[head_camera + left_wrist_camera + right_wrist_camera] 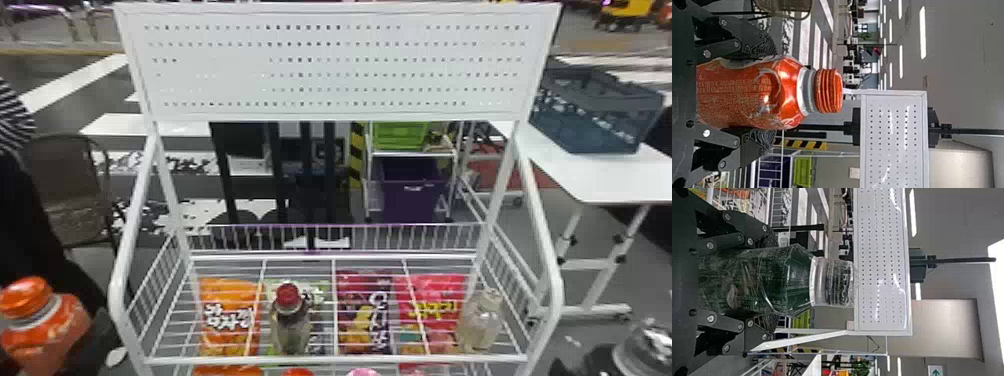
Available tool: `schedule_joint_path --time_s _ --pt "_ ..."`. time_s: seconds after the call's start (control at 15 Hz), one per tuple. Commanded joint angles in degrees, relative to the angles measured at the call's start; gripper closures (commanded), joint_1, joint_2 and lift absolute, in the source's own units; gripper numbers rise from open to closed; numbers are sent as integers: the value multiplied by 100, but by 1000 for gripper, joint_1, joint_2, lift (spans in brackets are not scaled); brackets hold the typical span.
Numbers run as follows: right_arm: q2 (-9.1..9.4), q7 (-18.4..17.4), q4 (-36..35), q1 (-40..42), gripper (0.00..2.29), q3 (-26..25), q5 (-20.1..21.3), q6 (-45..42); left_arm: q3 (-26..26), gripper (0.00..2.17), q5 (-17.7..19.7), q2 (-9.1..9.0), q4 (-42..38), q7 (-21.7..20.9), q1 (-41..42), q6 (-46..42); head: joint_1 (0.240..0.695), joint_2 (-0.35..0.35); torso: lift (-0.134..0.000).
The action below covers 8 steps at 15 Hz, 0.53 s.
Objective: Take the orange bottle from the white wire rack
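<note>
Head view places the orange bottle [45, 332] off the rack [335, 358], outside its left edge, clasped by the left end effector [765, 94], the right end effector [768, 282] gripping a green bottle [797, 282]; removal judged complete, nothing outstanding.

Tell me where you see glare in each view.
Left wrist view: bright highlights on the orange bottle, shiny streaks on the white pegboard; right wrist view: similar pegboard streaks, softer shine on the dark green bottle; head view: some pegboard holes look washed out, perhaps by glare.
</note>
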Motion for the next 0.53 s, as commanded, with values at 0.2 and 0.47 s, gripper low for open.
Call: schedule_joint_path --time_s 0.2,0.47 --pt "5 0 0 147 947 -6 -27 -245 -34 2145 -120 -10 33 4 37 0 499 0 0" --pt "5 0 17 191 947 3 -36 -368 -34 2145 -181 -1 41 4 54 0 499 0 0"
